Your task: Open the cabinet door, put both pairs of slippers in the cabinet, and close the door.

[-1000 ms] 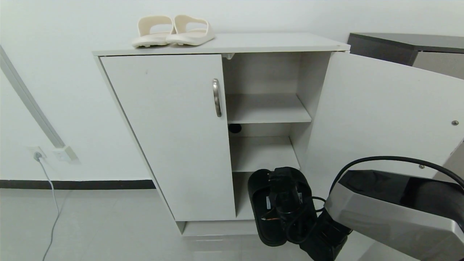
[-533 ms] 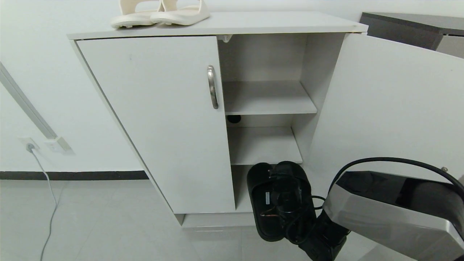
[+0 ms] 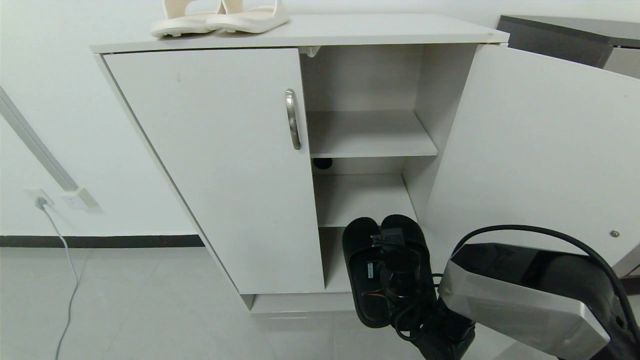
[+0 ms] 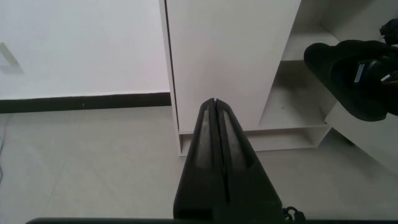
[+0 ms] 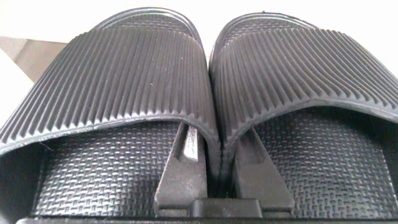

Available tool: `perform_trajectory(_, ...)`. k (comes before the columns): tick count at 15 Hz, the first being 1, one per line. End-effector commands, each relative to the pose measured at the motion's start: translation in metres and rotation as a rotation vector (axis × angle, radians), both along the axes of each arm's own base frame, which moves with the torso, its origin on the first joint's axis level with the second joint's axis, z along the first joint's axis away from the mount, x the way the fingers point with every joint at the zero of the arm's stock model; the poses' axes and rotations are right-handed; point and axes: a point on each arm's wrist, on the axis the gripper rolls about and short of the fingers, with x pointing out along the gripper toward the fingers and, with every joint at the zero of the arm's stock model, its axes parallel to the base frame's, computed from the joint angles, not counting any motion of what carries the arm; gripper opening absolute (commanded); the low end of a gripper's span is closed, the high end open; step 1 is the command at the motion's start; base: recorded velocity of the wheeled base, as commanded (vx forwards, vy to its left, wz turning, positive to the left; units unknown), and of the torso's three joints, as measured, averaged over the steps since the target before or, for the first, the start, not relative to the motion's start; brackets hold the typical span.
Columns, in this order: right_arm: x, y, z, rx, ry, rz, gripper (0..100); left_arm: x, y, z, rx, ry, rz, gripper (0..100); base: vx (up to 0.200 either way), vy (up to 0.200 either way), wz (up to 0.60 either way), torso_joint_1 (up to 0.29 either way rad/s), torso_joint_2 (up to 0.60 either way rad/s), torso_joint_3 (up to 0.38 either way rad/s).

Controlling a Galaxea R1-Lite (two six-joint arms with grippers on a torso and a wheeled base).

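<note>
A white cabinet point(image 3: 210, 165) stands against the wall with its right door point(image 3: 530, 150) swung wide and its left door shut. A pair of black slippers point(image 3: 385, 270) hangs in front of the bottom compartment, my right gripper point(image 3: 395, 260) shut on the two inner edges pressed together. The right wrist view shows the ribbed black slippers point(image 5: 205, 81) close up, with my fingers point(image 5: 186, 165) under the straps. A cream pair of slippers point(image 3: 220, 17) lies on the cabinet top at the left. My left gripper point(image 4: 214, 102) is shut, low above the floor facing the cabinet's base.
Two bare shelves point(image 3: 370, 135) show inside the open right half. A dark cabinet point(image 3: 565, 37) stands behind the open door at the right. A wall socket with a cable point(image 3: 42, 205) sits at the left, and grey floor point(image 3: 125, 310) lies before the cabinet.
The head camera has come closer and lower to the cabinet. My right gripper has carried the black slippers a little up and forward toward the bottom compartment.
</note>
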Motion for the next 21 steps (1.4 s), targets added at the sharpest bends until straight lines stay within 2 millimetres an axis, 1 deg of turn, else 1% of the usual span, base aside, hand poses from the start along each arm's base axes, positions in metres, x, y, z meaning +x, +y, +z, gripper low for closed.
perform_trajectory(1,0.001,0.0,-0.002,0.0,0.001,-0.002,0,0.0,0.0,0.0,0.0,0.001,0.001,0,0.0,0.0,0.0,0.0,0.0,0.0)
perform_trajectory(7,0.001,0.0,0.0,0.007,-0.009,-0.001,0,0.0,0.0,0.0,0.001,0.001,0.0,0,0.0,0.0,0.0,0.0,0.0,0.0)
perform_trajectory(12,0.002,0.001,0.001,0.01,-0.012,-0.001,0,0.0,0.0,0.0,0.001,0.001,0.001,0,0.2,0.0,0.0,0.001,0.0,0.002)
perform_trajectory(15,0.004,0.006,0.003,0.021,-0.022,0.004,0,0.0,0.0,0.0,0.001,0.001,0.0,0,0.2,0.0,0.0,0.002,0.0,0.002)
perform_trajectory(16,0.006,0.008,0.003,0.024,-0.023,0.004,0,0.0,0.0,0.0,0.001,0.001,0.0,0,0.2,0.0,0.0,0.002,0.0,0.002)
perform_trajectory(17,0.01,0.011,0.004,0.038,-0.031,0.003,0,0.0,0.0,0.0,0.009,0.001,0.0,0,0.0,0.0,0.0,0.0,0.0,0.0)
perform_trajectory(18,0.017,0.016,0.004,0.05,-0.032,0.001,0,0.0,0.0,0.0,0.015,0.001,0.0,0,0.0,0.0,0.0,0.0,0.0,0.0)
perform_trajectory(21,0.039,0.025,0.014,0.07,0.007,-0.02,0,0.0,0.0,0.0,0.012,0.001,0.0,0,0.0,0.0,0.0,0.0,0.0,0.0)
